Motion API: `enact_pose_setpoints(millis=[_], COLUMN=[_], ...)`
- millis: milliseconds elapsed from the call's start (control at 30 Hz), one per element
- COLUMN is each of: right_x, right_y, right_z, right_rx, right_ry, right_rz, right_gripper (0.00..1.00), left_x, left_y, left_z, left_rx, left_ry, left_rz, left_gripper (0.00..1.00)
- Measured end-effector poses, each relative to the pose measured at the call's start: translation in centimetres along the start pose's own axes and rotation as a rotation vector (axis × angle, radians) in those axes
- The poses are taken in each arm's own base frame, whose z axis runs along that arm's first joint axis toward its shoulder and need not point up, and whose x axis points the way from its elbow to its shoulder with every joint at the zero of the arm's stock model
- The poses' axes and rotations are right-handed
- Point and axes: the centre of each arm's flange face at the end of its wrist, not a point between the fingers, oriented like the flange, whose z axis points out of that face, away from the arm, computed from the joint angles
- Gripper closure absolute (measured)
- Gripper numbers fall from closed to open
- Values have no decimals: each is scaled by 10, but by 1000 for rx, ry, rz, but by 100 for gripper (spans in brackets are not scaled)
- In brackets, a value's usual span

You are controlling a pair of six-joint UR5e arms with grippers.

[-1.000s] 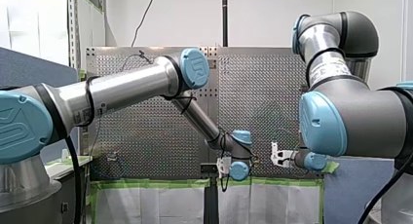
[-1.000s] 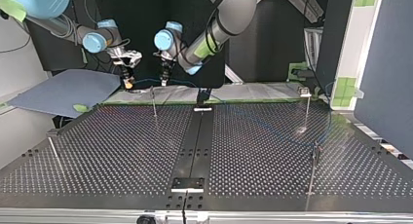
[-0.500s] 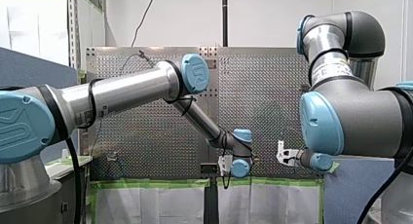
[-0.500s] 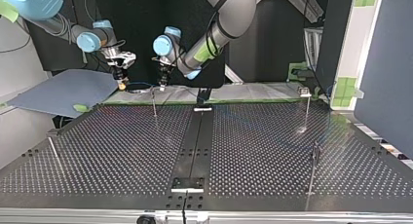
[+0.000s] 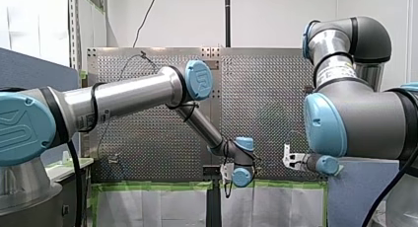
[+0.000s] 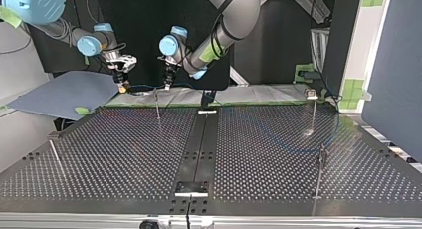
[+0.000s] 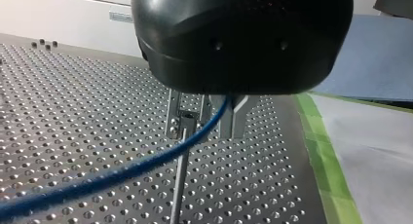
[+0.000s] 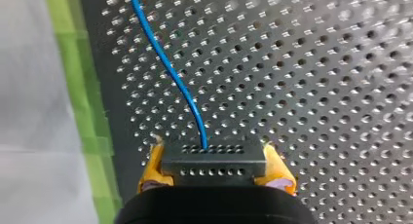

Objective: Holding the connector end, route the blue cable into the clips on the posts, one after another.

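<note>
Beneath my left end effector point(image 7: 230, 122) the blue cable point(image 7: 146, 168) blurs and is cut off at the edge, as is the foot of the post point(image 7: 179, 180). The housing of my right end effector point(image 8: 214, 163) hides the near half of the connector point(image 8: 213, 158).

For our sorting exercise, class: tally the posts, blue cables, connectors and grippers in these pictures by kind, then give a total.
posts: 4
blue cable: 1
connector: 1
grippers, my left gripper and my right gripper: 2
Total: 8
</note>
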Motion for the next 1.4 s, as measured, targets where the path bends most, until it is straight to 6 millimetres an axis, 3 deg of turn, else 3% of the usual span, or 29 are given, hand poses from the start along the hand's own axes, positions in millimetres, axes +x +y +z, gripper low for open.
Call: enact_pose_setpoints(millis=[467, 1033, 1400], right_x=[7, 17, 16], right_y=[9, 2, 0], right_z=[12, 27, 29], right_rx=[-7, 29, 45], right_ry=[12, 41, 45], right_rz=[-35, -50, -44], right_gripper=[100, 100, 100], left_x=[-10, -21, -1], left_y=[-9, 10, 14], left_z=[6, 30, 40], left_rx=[18, 26, 33], left_ry=[-19, -35, 0], left_rz=[-24, -65, -87], left_gripper=[100, 100, 100])
